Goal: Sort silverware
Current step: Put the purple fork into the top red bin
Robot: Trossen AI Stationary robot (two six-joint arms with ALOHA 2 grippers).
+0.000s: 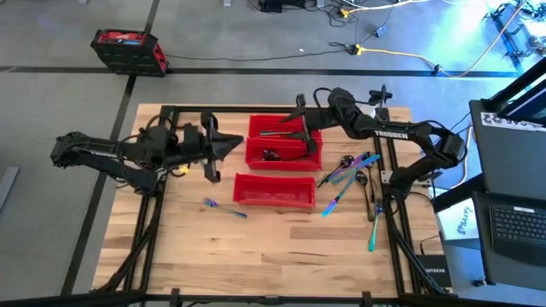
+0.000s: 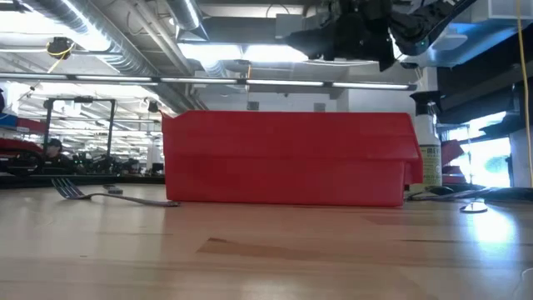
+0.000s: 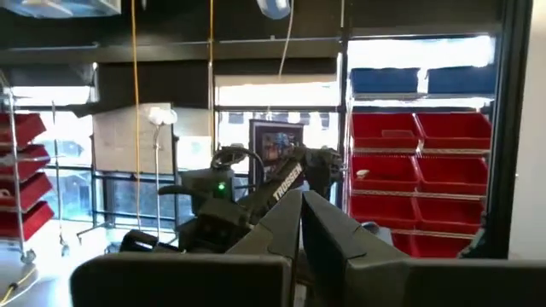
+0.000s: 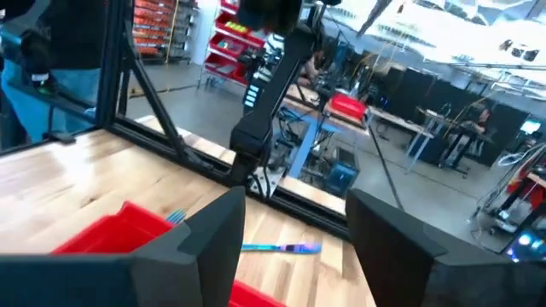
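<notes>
The right gripper (image 1: 300, 107) is hanging above the far red bin (image 1: 284, 128) with its two fingers (image 4: 212, 230) standing apart and nothing between them, and a fork (image 1: 281, 132) is lying in that bin beneath it. The left gripper (image 1: 232, 147) is waiting off to the left of the bins with its fingers (image 3: 281, 230) pressed together on nothing. More silverware (image 1: 348, 170) is lying in a loose heap on the table (image 1: 179, 239) right of the bins, one fork (image 1: 224, 208) is resting alone on the wood left of the near red bin (image 1: 275, 191), and a dark piece (image 1: 271, 155) is sitting in the middle bin (image 1: 281, 153).
</notes>
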